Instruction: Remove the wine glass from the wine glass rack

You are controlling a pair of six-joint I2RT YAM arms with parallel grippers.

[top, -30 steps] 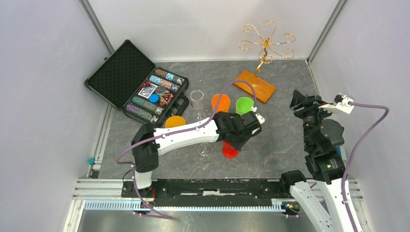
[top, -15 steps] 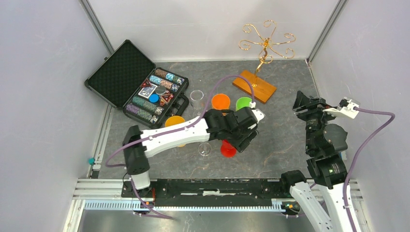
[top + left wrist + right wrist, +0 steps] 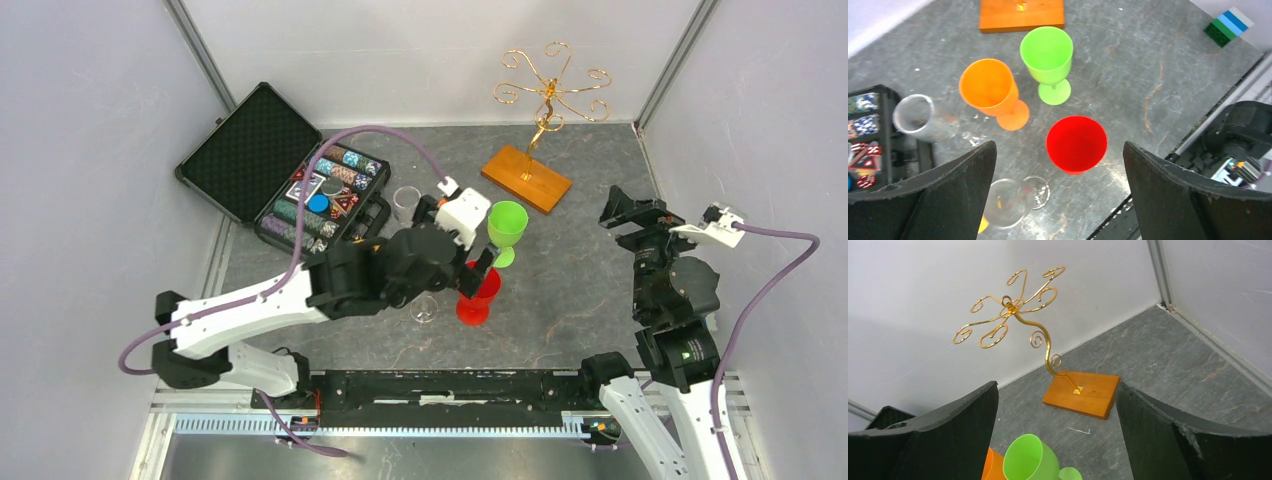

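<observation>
The wine glass rack [image 3: 548, 85], gold wire with curled arms, stands on its wooden base [image 3: 527, 178] at the back right; no glass hangs on it. It also fills the right wrist view as rack [image 3: 1013, 305] and base [image 3: 1082, 392]. A red wine glass [image 3: 478, 295] stands upright mid-table, with a green one [image 3: 507, 225] behind it. My left gripper [image 3: 475, 272] hovers open above the red glass [image 3: 1076, 144], holding nothing. My right gripper [image 3: 625, 215] is open at the right, facing the rack, and is empty.
An orange glass [image 3: 989, 87], a green glass [image 3: 1047, 55] and two clear glasses [image 3: 915, 116] [image 3: 1008, 202] crowd the middle. An open black case of poker chips [image 3: 300, 180] sits at the back left. White walls close in on three sides.
My left gripper has opened, let go of the red glass and risen above it as the arm swung back and left. My right gripper has opened wider.
</observation>
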